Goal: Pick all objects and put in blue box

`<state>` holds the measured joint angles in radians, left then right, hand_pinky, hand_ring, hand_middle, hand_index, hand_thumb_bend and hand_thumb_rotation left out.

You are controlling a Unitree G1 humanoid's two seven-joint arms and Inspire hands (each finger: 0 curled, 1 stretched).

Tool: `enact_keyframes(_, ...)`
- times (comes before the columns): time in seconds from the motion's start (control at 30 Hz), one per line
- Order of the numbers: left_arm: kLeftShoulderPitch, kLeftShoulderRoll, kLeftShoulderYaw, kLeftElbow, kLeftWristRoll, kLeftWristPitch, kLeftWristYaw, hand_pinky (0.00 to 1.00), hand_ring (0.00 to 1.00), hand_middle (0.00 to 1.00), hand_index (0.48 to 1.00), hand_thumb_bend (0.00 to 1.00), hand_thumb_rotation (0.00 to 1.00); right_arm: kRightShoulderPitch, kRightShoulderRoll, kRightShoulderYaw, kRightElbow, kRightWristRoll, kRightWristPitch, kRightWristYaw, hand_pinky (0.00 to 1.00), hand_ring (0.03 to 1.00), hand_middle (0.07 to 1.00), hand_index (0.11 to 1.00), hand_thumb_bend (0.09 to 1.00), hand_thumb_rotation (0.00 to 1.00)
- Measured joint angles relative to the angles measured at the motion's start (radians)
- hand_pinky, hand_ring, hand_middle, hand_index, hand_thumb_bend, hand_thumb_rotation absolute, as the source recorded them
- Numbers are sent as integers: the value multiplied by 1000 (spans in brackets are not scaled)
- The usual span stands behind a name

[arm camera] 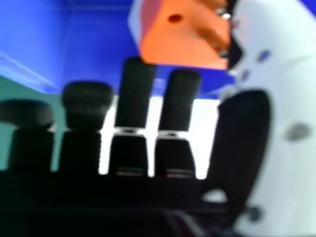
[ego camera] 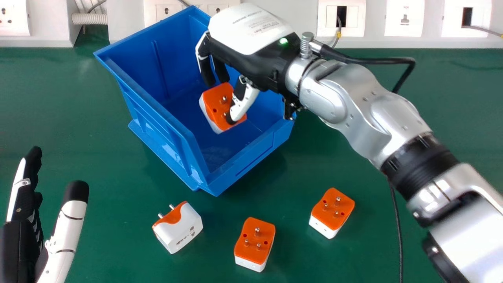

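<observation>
From my station, my right hand (ego camera: 251, 65) pinches an orange-and-white adapter (ego camera: 215, 107) between the blue box's (ego camera: 137, 59) side edges; my left hand (ego camera: 66, 236) has straight fingers.

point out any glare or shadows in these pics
head view: glare on the silver forearm and a shiny patch on the box's outer side, soft shadow on the table beside it; right hand view: right hand very dark against a washed-out white patch, plug brightly lit
</observation>
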<state>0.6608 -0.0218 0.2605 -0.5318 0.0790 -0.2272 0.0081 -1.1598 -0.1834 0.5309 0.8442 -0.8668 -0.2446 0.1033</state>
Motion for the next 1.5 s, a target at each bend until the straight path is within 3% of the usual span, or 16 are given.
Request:
enact_keyframes(0.37,0,0,0,1,-1,-1,-2,999,1000,983,948,679,827,-116,141,57,331,-7,75,-151,192,237,393,501,514,0)
enact_keyframes(0.53,1,1,0,6,-1,-5,-3,1000,1000,983,948,672,828,-127,176,91,391,-10,115,-169,171,214,438,487,521,0)
enact_keyframes(0.73,2,0,-1,12,0,-25,-1,1000,1000,982,947,671,828,-124,199,136,414,-15,125,-227,176,214,402,487,519,0)
enact_keyframes(1.07,39,-12,-2,14,-2,-55,0,998,1000,980,946,668,830,-72,216,202,437,-37,137,-252,198,240,416,493,518,0)
enact_keyframes(1.23,44,-19,-3,12,-2,-56,0,993,1000,974,942,652,827,-58,215,220,443,-45,147,-269,302,361,455,485,519,0)
enact_keyframes(1.5,61,-30,-3,7,-3,-56,0,992,1000,972,940,649,826,-35,221,231,443,-47,160,-285,321,377,461,499,517,0)
